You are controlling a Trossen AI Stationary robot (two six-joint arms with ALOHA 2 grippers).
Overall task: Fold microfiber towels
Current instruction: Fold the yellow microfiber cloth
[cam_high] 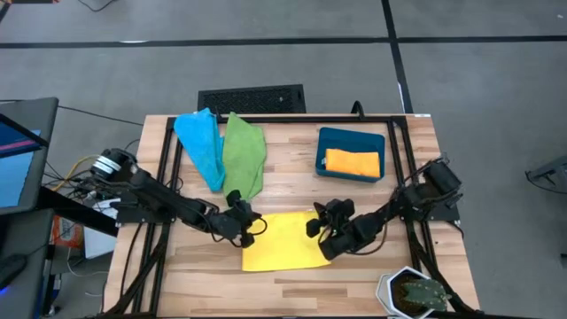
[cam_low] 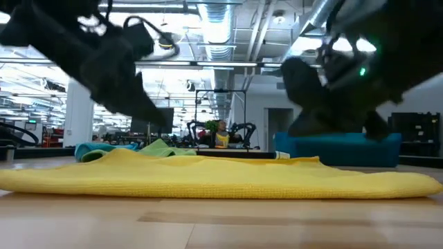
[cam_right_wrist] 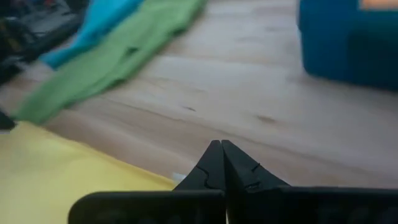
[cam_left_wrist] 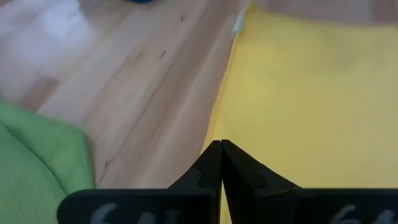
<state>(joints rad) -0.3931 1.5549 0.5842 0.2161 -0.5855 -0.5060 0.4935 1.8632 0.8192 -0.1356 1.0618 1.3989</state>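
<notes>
Folding looks to be under way: yellow towel point(cam_high: 282, 240) lies folded in half on the desk point(cam_high: 292, 168), left end effector point(cam_high: 241, 215) and right end effector point(cam_high: 321, 221) both closed empty at its far corners, needing to open and pinch them.

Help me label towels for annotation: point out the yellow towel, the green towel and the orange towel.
yellow towel point(cam_high: 279, 241): high view, its flat middle.
green towel point(cam_high: 244, 152): high view, mid-cloth.
orange towel point(cam_high: 352, 163): high view, its folded top, inside the bin point(cam_high: 324, 144).
</notes>
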